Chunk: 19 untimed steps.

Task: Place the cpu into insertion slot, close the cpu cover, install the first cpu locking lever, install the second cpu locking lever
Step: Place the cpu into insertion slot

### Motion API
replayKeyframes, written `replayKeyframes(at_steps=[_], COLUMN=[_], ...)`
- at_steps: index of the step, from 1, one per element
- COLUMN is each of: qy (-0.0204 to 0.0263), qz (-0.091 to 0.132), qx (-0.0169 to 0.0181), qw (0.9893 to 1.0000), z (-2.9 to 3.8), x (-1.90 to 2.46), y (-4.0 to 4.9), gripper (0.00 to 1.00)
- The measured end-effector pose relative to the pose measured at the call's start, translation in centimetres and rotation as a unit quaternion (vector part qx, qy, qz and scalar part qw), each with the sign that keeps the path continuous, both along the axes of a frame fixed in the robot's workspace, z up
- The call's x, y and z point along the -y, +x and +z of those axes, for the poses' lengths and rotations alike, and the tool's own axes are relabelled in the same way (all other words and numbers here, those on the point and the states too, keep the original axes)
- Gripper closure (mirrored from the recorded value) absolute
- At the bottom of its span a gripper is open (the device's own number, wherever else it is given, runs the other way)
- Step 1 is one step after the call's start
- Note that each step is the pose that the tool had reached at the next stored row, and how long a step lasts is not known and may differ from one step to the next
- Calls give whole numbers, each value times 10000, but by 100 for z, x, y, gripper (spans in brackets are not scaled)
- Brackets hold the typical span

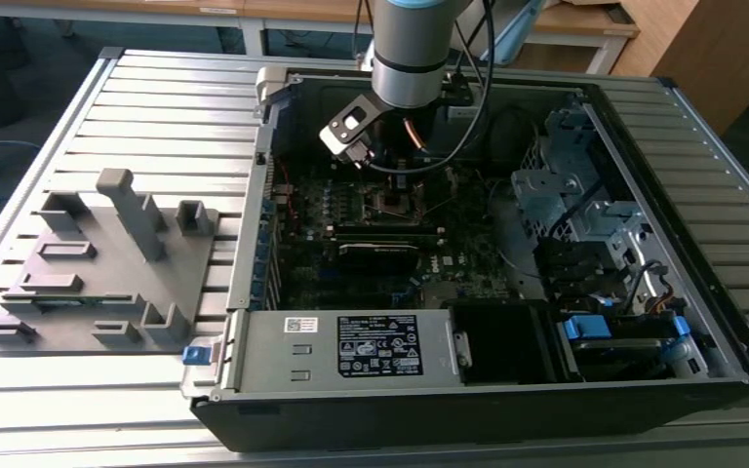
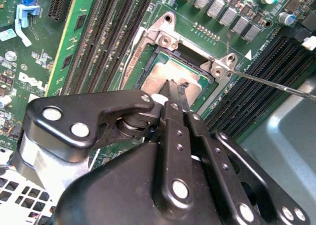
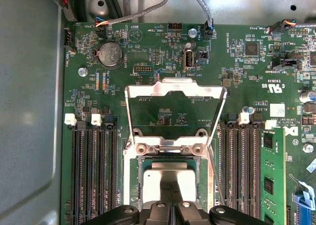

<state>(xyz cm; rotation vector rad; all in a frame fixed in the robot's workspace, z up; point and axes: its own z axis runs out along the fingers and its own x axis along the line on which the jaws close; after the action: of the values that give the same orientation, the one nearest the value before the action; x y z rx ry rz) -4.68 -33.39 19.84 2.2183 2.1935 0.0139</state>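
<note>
The cpu (image 3: 170, 178) lies flat in the insertion slot (image 3: 170, 148), its dull grey face (image 2: 160, 74) showing inside the silver rim (image 2: 165, 37). The cpu cover (image 3: 173, 89) is swung open, standing back from the slot over the green motherboard. My gripper (image 2: 177, 86) is shut, its narrow fingertips together right over the cpu's face; I cannot tell whether they touch it. In the exterior view my gripper (image 1: 388, 171) hangs just above the slot (image 1: 394, 202) inside the open computer case. A thin locking lever (image 2: 276, 81) sticks out beside the slot, unlatched.
Long black memory slots (image 3: 94, 170) flank the slot on both sides, one with a green module (image 3: 271, 175). Cables (image 1: 479, 117) hang near the arm. The grey power supply box (image 1: 348, 346) and drive bays (image 1: 583, 195) border the board. A grey fixture (image 1: 101, 263) lies outside the case.
</note>
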Motion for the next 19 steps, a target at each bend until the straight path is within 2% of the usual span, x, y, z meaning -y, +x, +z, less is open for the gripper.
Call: replayKeyframes(at_steps=[6,15,19], qy=[0,-1,-1], qz=[0,0,0], qx=[0,0,0], qw=[10000,10000,10000], z=[43,183,194], x=[0,0,0], y=[0,0,0], gripper=[90,90,90])
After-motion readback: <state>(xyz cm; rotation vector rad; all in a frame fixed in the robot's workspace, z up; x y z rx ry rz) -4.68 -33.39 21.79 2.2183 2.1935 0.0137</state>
